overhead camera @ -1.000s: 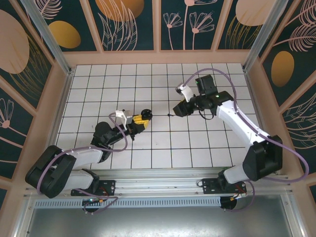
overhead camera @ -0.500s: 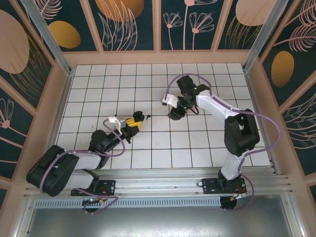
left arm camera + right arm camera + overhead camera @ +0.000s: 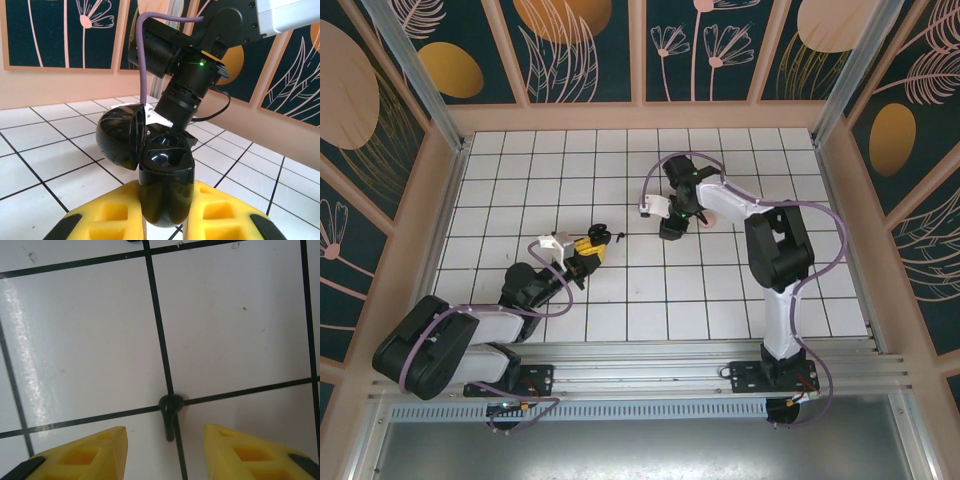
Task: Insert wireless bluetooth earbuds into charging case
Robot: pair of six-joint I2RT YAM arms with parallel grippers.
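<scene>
While left claw [image 3: 167,222] clamps the case [image 3: 166,167], right claw [image 3: 166,442] hangs part open over white tiles [image 3: 85,340].

Figure: we see a white tabletop [image 3: 520,170] ruled in a black grid, enclosed by dark teal floral panels [image 3: 700,60] set in pale wooden frames [image 3: 640,115], with aluminium corner posts [image 3: 416,72].

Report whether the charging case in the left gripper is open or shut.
Open: the charging case has its domed lid swung aside on the hinge, baring the moulded wells inside; the left gripper clamps its lower half.
</scene>
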